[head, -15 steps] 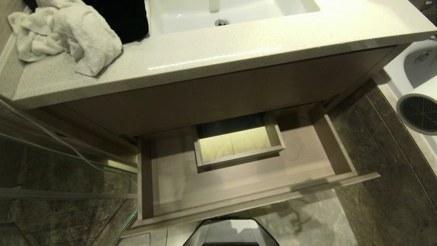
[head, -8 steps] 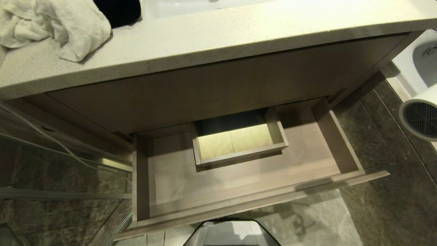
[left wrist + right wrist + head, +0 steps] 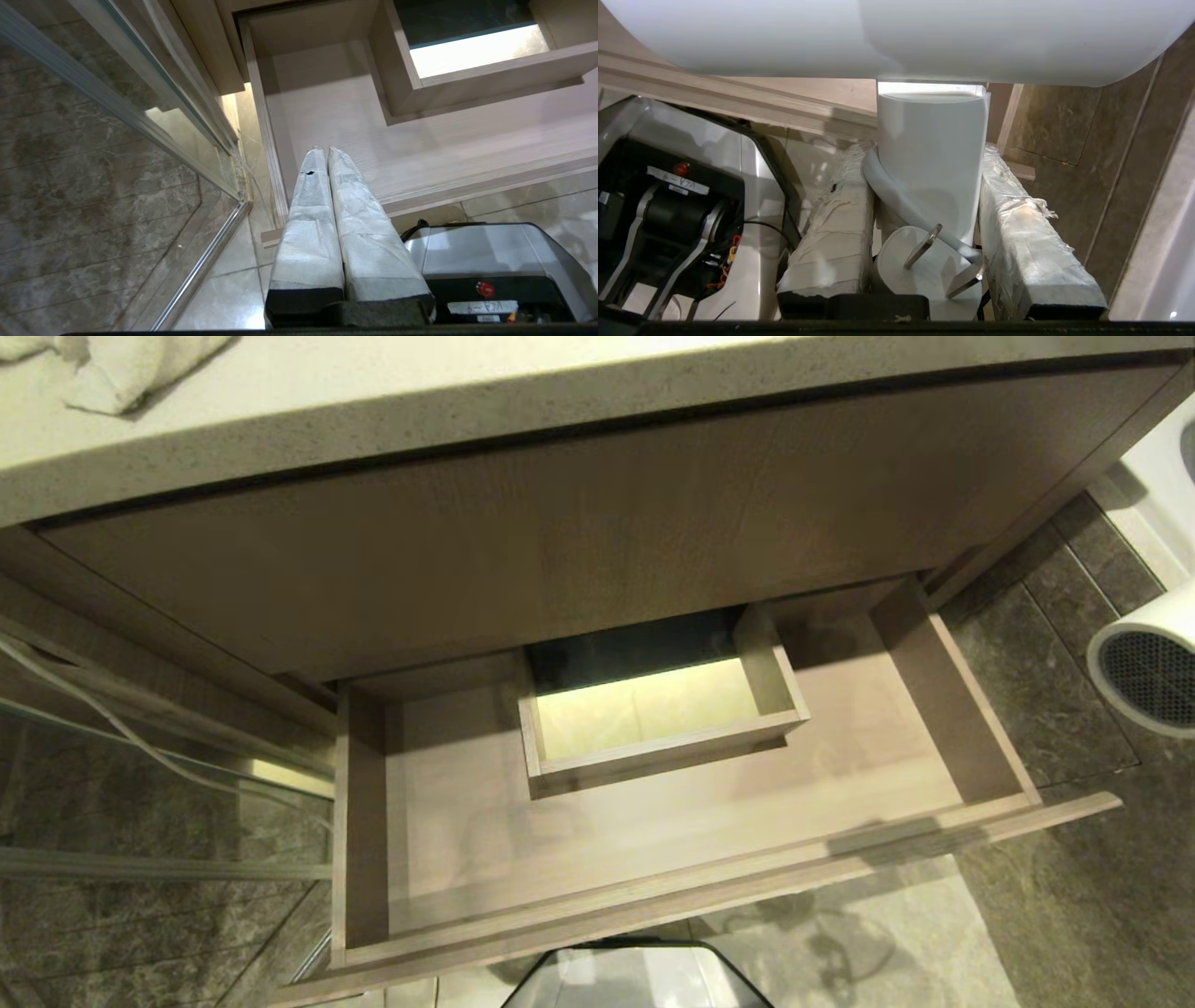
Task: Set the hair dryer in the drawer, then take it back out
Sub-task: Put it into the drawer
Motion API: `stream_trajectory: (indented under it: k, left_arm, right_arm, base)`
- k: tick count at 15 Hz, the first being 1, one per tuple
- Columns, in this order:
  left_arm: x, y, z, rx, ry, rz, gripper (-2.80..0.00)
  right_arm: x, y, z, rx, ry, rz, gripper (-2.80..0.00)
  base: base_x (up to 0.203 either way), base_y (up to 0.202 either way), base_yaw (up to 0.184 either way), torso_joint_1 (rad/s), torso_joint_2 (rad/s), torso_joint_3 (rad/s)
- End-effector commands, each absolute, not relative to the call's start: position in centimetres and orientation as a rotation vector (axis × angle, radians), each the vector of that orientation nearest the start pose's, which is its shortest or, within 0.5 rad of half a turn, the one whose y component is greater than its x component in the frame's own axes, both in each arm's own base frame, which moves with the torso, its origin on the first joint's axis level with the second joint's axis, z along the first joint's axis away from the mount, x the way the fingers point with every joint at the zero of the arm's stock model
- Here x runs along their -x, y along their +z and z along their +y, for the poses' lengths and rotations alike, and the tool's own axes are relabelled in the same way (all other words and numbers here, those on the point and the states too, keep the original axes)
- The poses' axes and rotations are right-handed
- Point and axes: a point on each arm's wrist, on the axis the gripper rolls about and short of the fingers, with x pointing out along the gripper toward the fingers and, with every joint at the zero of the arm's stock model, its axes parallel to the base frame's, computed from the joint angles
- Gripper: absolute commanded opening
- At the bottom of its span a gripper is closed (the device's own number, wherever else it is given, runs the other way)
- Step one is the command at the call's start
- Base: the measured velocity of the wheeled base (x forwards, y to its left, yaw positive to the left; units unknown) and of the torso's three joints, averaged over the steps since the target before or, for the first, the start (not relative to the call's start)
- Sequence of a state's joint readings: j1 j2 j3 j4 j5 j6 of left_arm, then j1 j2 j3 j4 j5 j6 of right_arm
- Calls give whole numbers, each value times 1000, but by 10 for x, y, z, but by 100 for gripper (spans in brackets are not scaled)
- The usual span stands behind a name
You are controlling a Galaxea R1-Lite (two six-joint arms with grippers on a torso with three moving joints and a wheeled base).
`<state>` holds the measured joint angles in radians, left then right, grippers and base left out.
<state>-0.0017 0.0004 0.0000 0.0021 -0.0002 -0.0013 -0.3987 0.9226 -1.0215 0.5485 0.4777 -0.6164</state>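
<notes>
The drawer (image 3: pixel 359 821) stands pulled open, its light wood floor bare around a boxed cutout (image 3: pixel 761 677) at the middle back. The white hair dryer (image 3: pixel 1148 677) hangs in the air off the drawer's right side, over dark floor tiles, with its mesh grille facing me. In the right wrist view its barrel (image 3: pixel 896 37) spans the picture. My right gripper (image 3: pixel 924 150) is shut on its handle (image 3: pixel 931 158), with the cord (image 3: pixel 896 200) and plug (image 3: pixel 920 266) tucked between the fingers. My left gripper (image 3: pixel 324 150) is shut and empty, by the drawer's (image 3: pixel 420 140) front left corner.
A speckled countertop (image 3: pixel 373 401) with a towel (image 3: pixel 121 369) overhangs a taller wood panel (image 3: pixel 560 541) above the drawer. A glass shower door (image 3: pixel 140 784) stands at the left and a white fixture (image 3: pixel 1158 476) at the right. My base (image 3: pixel 635 975) sits just before the drawer front.
The whole head view has shifted: the camera has dropped, so the sink and most of the towel have left the top and the drawer looks larger. The hair dryer stays at the right edge.
</notes>
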Motion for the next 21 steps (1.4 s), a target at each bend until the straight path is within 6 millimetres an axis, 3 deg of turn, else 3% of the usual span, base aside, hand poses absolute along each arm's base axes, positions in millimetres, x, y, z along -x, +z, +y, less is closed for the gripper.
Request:
stream_trajectory:
  k: [1,13,21]
  left_arm:
    - [23,75,0,2,-2,2,-280]
    - [23,75,0,2,-2,3,-280]
    - [23,75,0,2,-2,2,-280]
  right_arm:
    - [-72,285,-19,418,201,373,-280]
    - [-75,280,-20,418,191,366,-280]
    - [-92,272,-27,361,210,439,-280]
  base:
    - [0,0,0,-292,522,223]
    - [0,0,0,-276,452,178]
    - [0,0,0,33,120,147]
